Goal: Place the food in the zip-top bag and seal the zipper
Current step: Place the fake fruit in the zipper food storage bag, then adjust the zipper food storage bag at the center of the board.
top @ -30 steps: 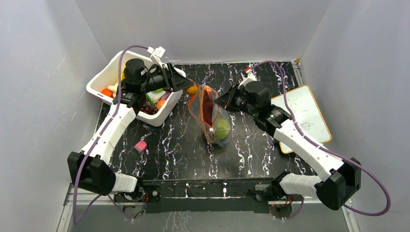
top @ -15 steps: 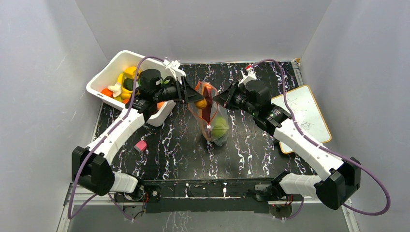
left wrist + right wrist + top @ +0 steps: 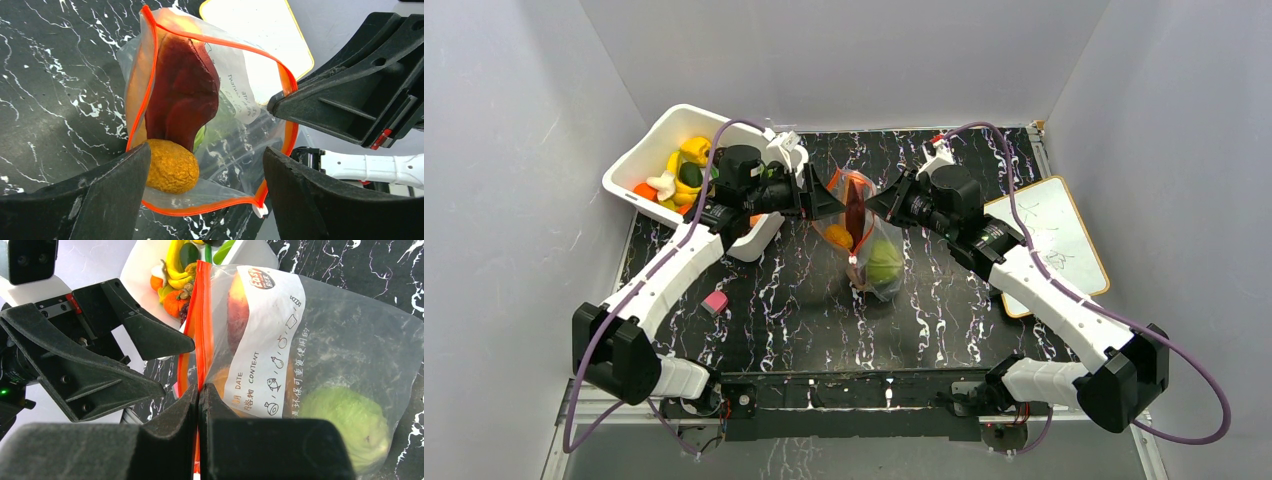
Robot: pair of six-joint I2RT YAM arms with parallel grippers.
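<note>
Marbled tabletop (image 3: 774, 290) bears the zip-top bag (image 3: 871, 250); right fingers (image 3: 165, 440) pinch its zipper (image 3: 202, 315), left fingers (image 3: 100, 200) spread wide above.

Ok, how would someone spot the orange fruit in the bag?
On the black table stands a clear bag with an orange-red rim. Just inside its mouth sits the orange fruit: round, pebbly-skinned, unlike the smooth dark-red eggplant and green cabbage.

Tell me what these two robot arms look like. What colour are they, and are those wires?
The left arm and the right arm have white shells with black joints. The left gripper and the right gripper are black, each with two flat, wedge-shaped fingers. Yes, a purple cable loops along each arm.
</note>
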